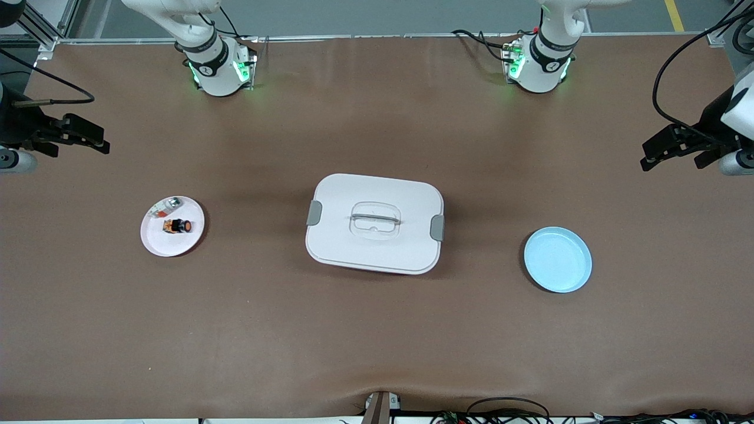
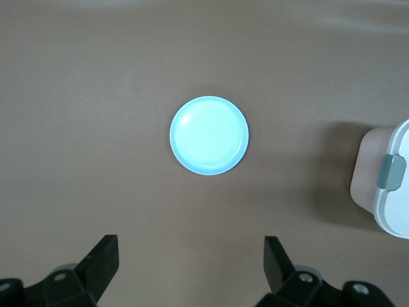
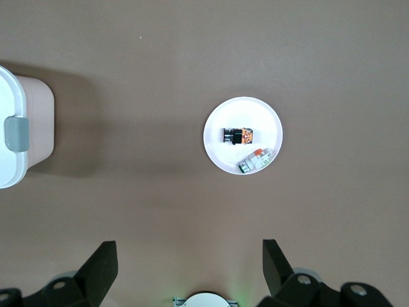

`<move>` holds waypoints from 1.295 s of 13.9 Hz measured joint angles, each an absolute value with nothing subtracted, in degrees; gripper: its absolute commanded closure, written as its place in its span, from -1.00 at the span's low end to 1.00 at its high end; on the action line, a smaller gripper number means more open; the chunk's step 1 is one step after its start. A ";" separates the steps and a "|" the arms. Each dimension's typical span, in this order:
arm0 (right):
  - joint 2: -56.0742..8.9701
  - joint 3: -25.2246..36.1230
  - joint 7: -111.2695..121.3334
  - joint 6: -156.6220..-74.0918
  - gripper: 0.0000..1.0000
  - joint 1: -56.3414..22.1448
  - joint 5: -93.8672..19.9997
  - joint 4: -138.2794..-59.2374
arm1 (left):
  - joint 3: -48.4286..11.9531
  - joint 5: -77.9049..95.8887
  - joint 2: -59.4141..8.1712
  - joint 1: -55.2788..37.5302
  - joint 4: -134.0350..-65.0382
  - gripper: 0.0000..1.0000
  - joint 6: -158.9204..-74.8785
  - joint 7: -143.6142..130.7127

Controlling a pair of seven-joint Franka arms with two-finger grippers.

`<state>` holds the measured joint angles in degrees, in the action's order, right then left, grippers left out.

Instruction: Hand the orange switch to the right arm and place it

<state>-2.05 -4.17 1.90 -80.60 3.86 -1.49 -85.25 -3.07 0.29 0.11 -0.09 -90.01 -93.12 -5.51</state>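
The left gripper [image 2: 188, 268] hangs with its fingers [image 2: 102, 259] spread wide apart and nothing between them, up in the air over the bare counter [image 1: 377, 330] at the left arm's end, with the light blue plate [image 2: 209, 135] below it. The right gripper [image 3: 188, 268] hangs the same way over the right arm's end of the counter, its fingers [image 3: 102, 262] also wide apart and holding nothing; both arms wait at the counter's ends. The orange switch [image 1: 177, 225] lies on its side on a small white plate [image 1: 158, 241] toward the right arm's end, its round orange button end pointing toward the middle of the counter. Just beside it on the same plate, farther from the front camera, lies a small silver, red and white part [image 1: 164, 207]; the two look close, but whether they touch cannot be told. In the middle of the counter sits a white lidded box [image 1: 374, 222] with grey side clasps and a handle on top, between the two plates and well apart from each.
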 measured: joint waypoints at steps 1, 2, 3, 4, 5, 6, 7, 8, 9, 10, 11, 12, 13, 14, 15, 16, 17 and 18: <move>-1.91 -4.16 1.90 -80.85 -1.00 3.86 -1.49 -85.38 | -3.07 0.29 0.05 -0.09 -90.01 -1.00 -93.01 -5.51; -1.85 -4.14 1.90 -81.03 -1.00 3.86 -1.49 -85.48 | -3.07 0.28 -0.03 -0.10 -90.01 -1.00 -92.98 -5.51; -1.83 -4.13 1.90 -81.20 -1.00 3.86 -1.49 -85.61 | -3.07 0.28 -0.09 -0.10 -90.01 -1.00 -92.97 -5.51; -1.68 -4.14 1.90 -81.56 -1.00 3.86 -1.49 -85.99 | -3.07 0.29 -0.12 -0.10 -90.01 -1.00 -92.96 -5.51; -1.32 -4.11 1.90 -82.19 -1.00 3.87 -1.49 -86.82 | -3.07 0.29 -0.13 -0.10 -90.00 -1.00 -92.96 -5.50; -0.63 -4.02 1.90 -83.09 -1.00 3.89 -1.49 -88.08 | -3.07 0.29 -0.14 -0.10 -90.00 -1.00 -92.95 -5.50; 0.30 -3.95 1.90 -84.11 -1.00 3.89 -1.49 -89.68 | -3.07 0.29 -0.15 -0.09 -90.00 -1.00 -92.94 -5.50; 1.35 -3.93 1.90 -84.94 -1.00 3.89 -1.49 -91.20 | -3.07 0.29 -0.16 -0.09 -90.00 -1.00 -92.93 -5.50; 2.26 -3.94 1.90 -85.26 -1.00 3.89 -1.49 -92.30 | -3.07 0.29 -0.16 -0.10 -90.00 -1.00 -92.92 -5.50; 2.99 -3.95 1.90 -85.29 -1.00 3.89 -1.50 -92.99 | -3.07 0.29 -0.16 -0.10 -90.01 -1.00 -92.86 -5.50; 3.46 -3.99 1.90 -85.29 -1.00 3.89 -1.50 -93.23 | -3.07 0.29 -0.16 -0.10 -90.00 -1.00 -92.73 -5.50; 3.91 -4.05 1.90 -85.29 -1.00 3.88 -1.51 -93.37 | -3.07 0.28 -0.17 -0.09 -90.01 -1.00 -92.62 -5.50; 4.33 -4.11 1.90 -85.18 -1.00 3.87 -1.51 -93.52 | -3.07 0.28 -0.17 -0.09 -90.01 -1.00 -92.57 -5.50; 4.72 -4.16 1.90 -84.96 -1.00 3.87 -1.51 -93.65 | -3.07 0.29 -0.18 -0.09 -90.01 -1.00 -92.53 -5.50; 5.06 -4.17 1.90 -84.81 -1.00 3.87 -1.51 -93.71 | -3.07 0.29 -0.19 -0.09 -90.01 -1.00 -92.50 -5.50; 5.36 -4.11 1.90 -84.70 -1.00 3.88 -1.51 -93.79 | -3.07 0.29 -0.19 -0.09 -90.01 -1.00 -92.48 -5.49; 5.54 -3.96 1.90 -84.69 -1.00 3.90 -1.58 -93.98 | -3.07 0.29 -0.19 -0.08 -90.01 -1.00 -92.44 -5.49; 5.60 -3.79 1.90 -84.69 -1.00 3.91 -1.65 -94.26 | -3.07 0.29 -0.20 -0.08 -90.01 -1.00 -92.42 -5.49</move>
